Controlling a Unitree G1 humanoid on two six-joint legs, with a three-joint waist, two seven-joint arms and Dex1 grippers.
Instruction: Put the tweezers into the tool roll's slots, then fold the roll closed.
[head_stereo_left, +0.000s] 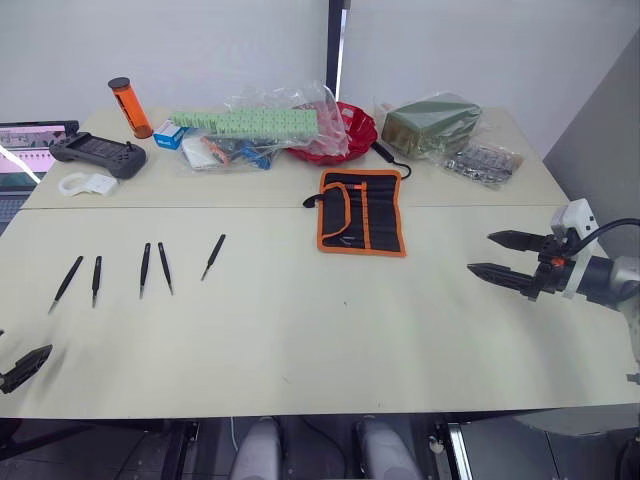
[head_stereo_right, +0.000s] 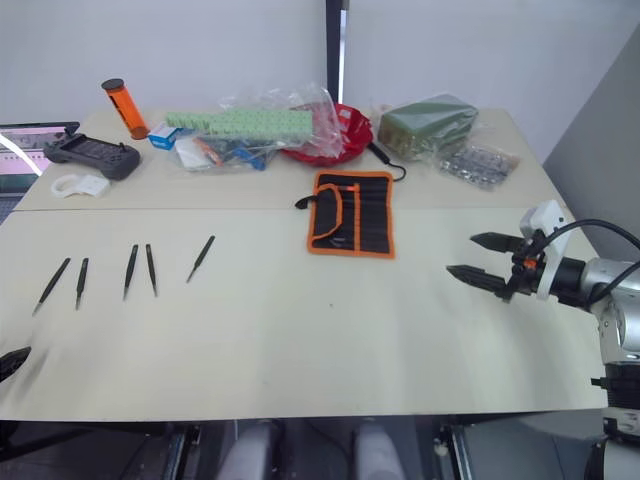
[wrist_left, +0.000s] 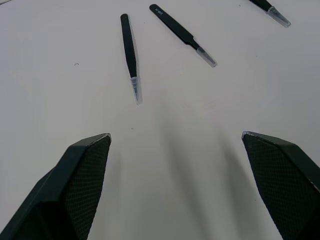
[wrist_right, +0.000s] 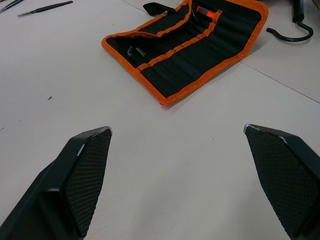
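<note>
Tool roll (head_stereo_left: 362, 212) lies open mid-table, toward the far side. Right gripper (head_stereo_left: 497, 254) hovers off to its right, fingers spread wide, holding nothing. Left gripper (wrist_left: 175, 140) gapes empty too. Five tweezers (head_stereo_left: 152, 268) lie scattered far left.

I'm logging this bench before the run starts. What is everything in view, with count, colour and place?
tweezers: five, black, in a loose row on the table's left part
tool roll: one, black with orange edging, open, centre of table
table: one, cream
game controller: one, dark grey, far left
orange tube: one, black cap, upright, far left
green strips in clear bags: far middle
red bowl: one, far middle
green block in a bag: one, far right
left gripper: open, near the leftmost tweezers
right gripper: open, right of the roll
</note>
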